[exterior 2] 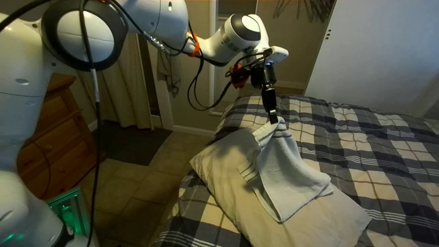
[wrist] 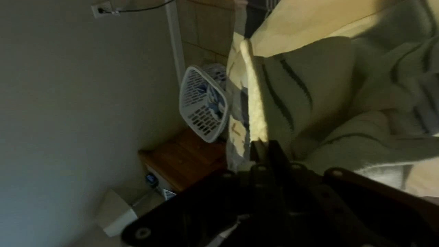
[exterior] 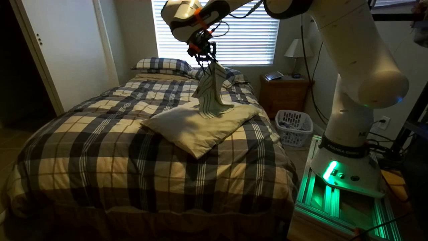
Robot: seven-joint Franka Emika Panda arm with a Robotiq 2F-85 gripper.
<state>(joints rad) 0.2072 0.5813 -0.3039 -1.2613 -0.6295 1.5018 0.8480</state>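
We see the black gripper (exterior 2: 273, 119), its fingers pinching the top of a pale, dark-striped terry towel (exterior 2: 288, 175), which hangs with its lower end resting on a cream fabric pillow (exterior: 180, 130) atop a navy-and-cream plaid bedspread (exterior: 110, 157).

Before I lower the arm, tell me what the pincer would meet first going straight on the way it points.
Pointing downward, the pincer would likely first meet lower folds of the towel it grips, then the pillow beneath; exact depth is unclear.
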